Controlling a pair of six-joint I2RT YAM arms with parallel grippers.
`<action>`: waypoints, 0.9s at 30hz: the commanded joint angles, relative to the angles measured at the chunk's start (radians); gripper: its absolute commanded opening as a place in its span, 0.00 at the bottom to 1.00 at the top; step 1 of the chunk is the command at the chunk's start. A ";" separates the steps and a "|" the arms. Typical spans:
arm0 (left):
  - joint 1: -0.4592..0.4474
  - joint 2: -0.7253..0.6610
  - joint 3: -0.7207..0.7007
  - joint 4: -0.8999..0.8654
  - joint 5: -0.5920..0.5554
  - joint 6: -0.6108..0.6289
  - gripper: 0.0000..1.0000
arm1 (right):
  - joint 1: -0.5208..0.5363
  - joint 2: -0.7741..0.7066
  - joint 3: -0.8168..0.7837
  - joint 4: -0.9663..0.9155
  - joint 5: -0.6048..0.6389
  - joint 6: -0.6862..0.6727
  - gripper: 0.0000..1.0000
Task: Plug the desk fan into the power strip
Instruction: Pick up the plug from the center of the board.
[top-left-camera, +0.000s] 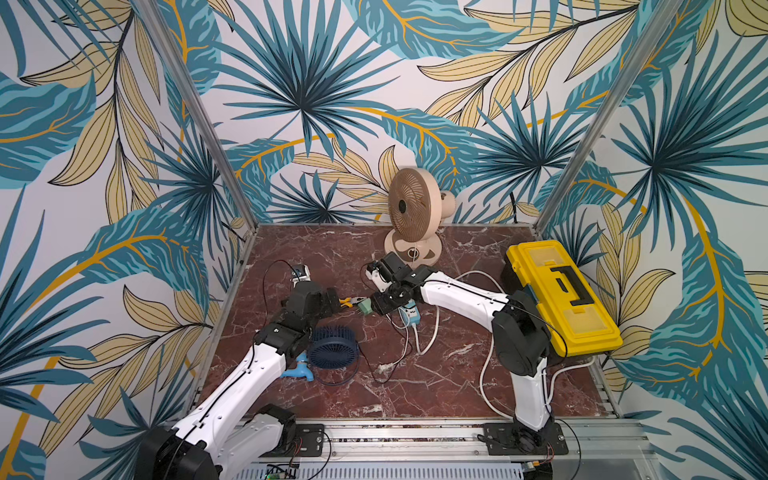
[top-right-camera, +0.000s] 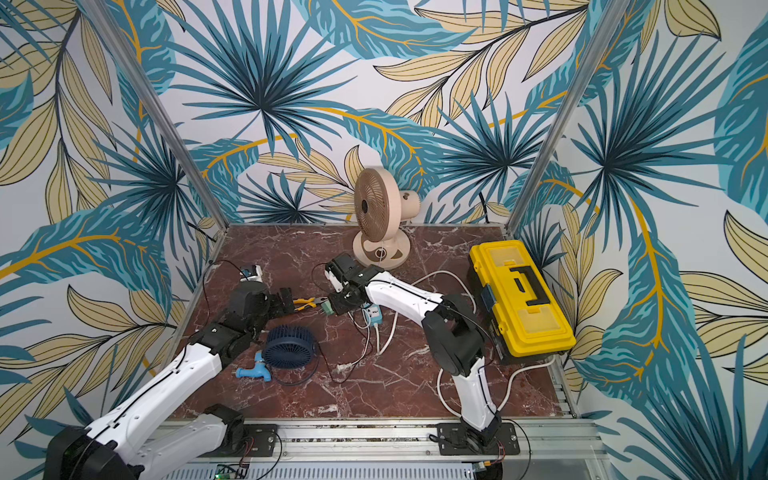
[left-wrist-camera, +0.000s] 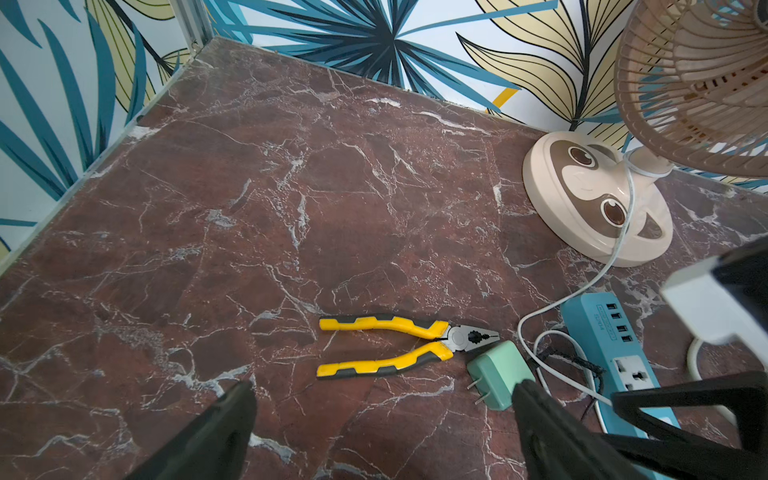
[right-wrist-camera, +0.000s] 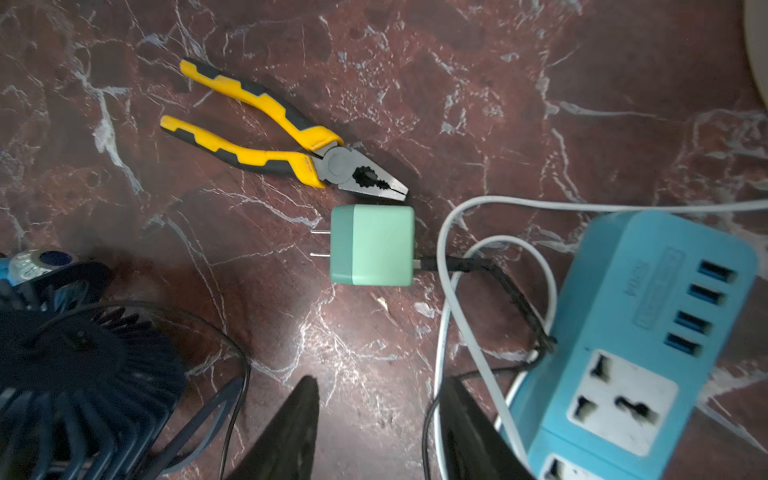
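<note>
The desk fan (top-left-camera: 334, 347) is small and dark blue and lies by my left forearm. Its black cord leads toward a mint-green plug adapter (right-wrist-camera: 372, 245), which lies flat with its two prongs bare. Right of the adapter sits the light-blue power strip (right-wrist-camera: 648, 316), white sockets facing up. My right gripper (right-wrist-camera: 380, 390) is open just short of the adapter, nothing between its fingers. My left gripper (left-wrist-camera: 382, 399) is wide open, and its fingers are well above the table, left of the adapter. In both top views the two grippers (top-left-camera: 334, 301) (top-left-camera: 372, 308) face each other across the adapter (top-left-camera: 358, 309).
Yellow-handled pliers (left-wrist-camera: 386, 345) lie beside the adapter. A beige standing fan (top-left-camera: 409, 203) is at the back; its thin white cord (left-wrist-camera: 615, 257) loops past the strip. A yellow toolbox (top-left-camera: 561, 295) stands at the right, a blue tap (top-left-camera: 297, 370) lies near the dark-blue fan.
</note>
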 joint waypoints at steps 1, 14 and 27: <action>0.005 -0.022 -0.013 0.006 -0.007 -0.008 1.00 | 0.014 0.055 0.092 -0.110 0.041 0.027 0.51; 0.007 -0.029 -0.018 0.008 -0.019 -0.009 1.00 | 0.019 0.283 0.373 -0.232 0.060 0.013 0.62; 0.007 -0.016 -0.020 0.017 -0.015 -0.008 1.00 | 0.027 0.417 0.529 -0.316 0.107 -0.016 0.67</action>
